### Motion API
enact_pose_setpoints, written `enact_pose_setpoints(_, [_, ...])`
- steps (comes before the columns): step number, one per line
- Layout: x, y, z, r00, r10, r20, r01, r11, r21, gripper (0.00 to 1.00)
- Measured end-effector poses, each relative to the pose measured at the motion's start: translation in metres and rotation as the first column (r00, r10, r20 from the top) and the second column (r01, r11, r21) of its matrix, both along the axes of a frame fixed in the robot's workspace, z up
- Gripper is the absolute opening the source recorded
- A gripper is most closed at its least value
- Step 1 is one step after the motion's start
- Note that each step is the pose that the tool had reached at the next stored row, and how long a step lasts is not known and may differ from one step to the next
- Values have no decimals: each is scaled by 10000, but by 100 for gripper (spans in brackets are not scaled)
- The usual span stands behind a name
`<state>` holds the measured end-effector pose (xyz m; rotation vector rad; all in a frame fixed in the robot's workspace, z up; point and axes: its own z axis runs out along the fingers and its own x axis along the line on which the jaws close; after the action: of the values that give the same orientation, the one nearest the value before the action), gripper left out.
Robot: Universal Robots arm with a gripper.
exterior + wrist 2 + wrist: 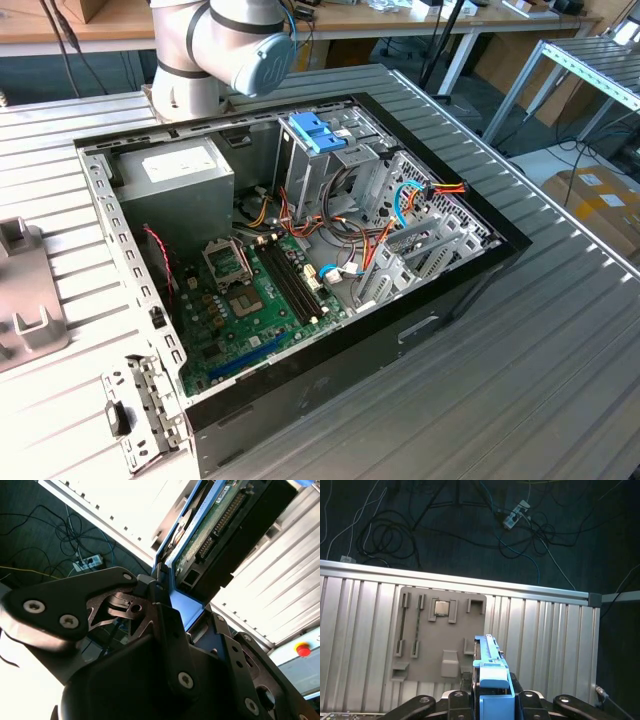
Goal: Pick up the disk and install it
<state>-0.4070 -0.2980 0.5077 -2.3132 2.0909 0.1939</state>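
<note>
Grip was closed on the disk (489, 652). The gripper (492, 687) clamped it at the near end of its light-blue side rail, one jaw on each broad face. The disk projected straight ahead of the jaws and appeared clear of every surface.

Recommended handling, as judged from this state:
- Hold clamping force steady. Only a short end portion sat between the jaws, so the overhang could lever it loose.
- Carry it high enough to pass over the rim of the computer case (470, 215) and the loose cables (350, 235) inside.

The long axis ran in line with the jaws. Its far end pointed toward the grey fixture plate (440, 630) on the ribbed table (545, 640) ahead of the gripper. The disk was edge-on in the first wrist view, and the second wrist view showed its green circuit-board face.
</note>
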Motion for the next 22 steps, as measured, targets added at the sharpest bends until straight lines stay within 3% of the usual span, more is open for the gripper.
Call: enact_pose_setpoints(22, [92,-6,-1,10000,0,1,0,10000,0,37])
